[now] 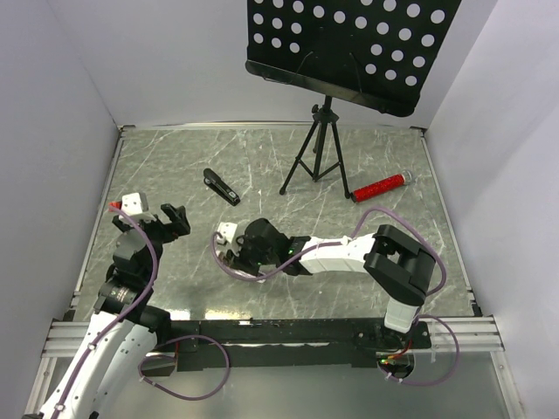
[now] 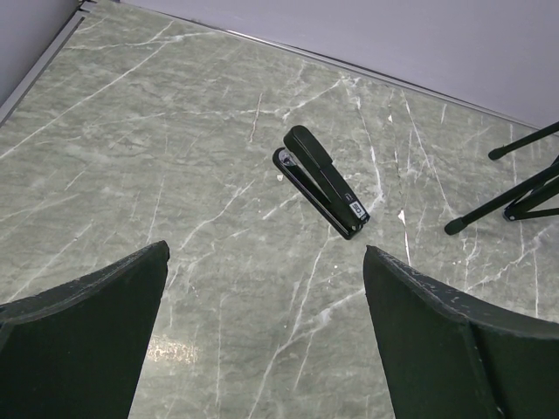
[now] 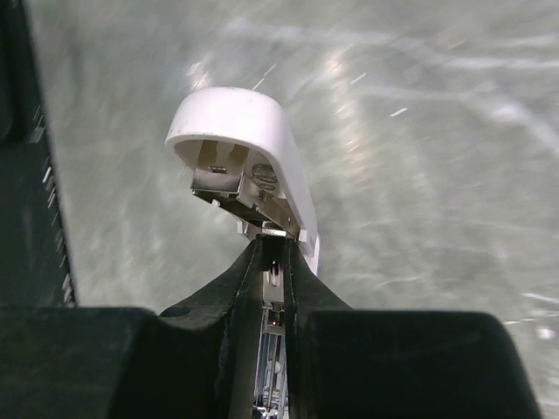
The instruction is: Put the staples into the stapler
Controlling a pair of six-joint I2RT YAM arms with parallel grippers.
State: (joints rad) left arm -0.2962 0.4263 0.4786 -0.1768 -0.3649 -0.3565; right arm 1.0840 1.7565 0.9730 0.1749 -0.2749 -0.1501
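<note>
From overhead, my right arm's wrist covers the right pincer and half of the white stapler, so I can't see the grip there. On the right wrist camera the fingertips pinch a metal sliver; I can't tell whether it is the staples or the stapler's own rail. The stapler's lower body is hidden behind the fingers, and the desk beyond is a blur. The left pincer runs off the bottom edge, the tripod off the right. The black stapler carries a label too small to read. The music stand is cut by the top edge.
</note>
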